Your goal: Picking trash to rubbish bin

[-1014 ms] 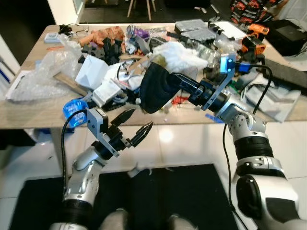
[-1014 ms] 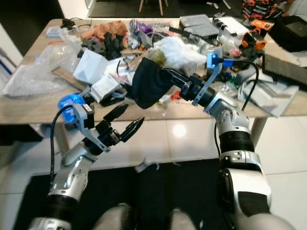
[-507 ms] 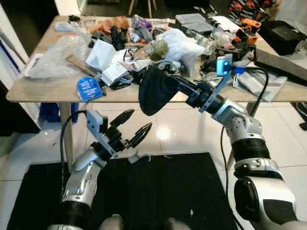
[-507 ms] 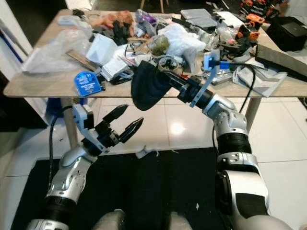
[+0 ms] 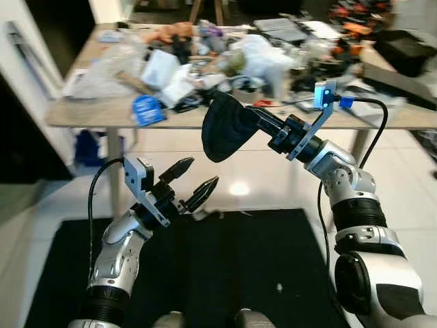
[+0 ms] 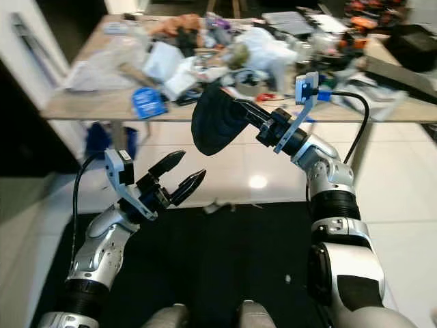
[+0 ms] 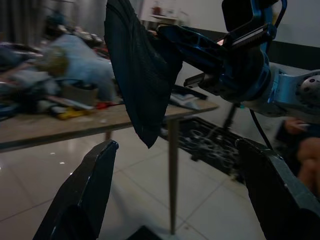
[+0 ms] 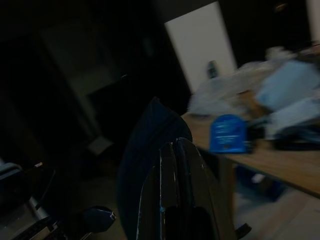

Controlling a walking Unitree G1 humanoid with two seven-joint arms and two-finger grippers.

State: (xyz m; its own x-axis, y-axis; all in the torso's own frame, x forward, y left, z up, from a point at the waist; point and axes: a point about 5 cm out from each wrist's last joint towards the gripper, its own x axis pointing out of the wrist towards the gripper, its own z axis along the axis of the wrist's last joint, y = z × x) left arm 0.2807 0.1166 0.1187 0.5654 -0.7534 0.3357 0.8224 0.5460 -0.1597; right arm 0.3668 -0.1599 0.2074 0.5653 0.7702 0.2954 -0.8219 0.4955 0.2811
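**Dark cloth pinched in the air, off the table**

Right gripper (image 5: pixel 254 121) has its fingers clamped on a dark cloth (image 5: pixel 225 127), which hangs in mid-air on the near side of the messy table (image 5: pixel 95 113), above the white tile floor (image 5: pixel 259 184). Left gripper (image 5: pixel 191 181) is low on the left with its fingers spread apart and nothing in them. A blue packet (image 5: pixel 145 109) sits near the table's front edge.

Table clutter (image 5: pixel 225 58) is somewhat blurred but partly identifiable.
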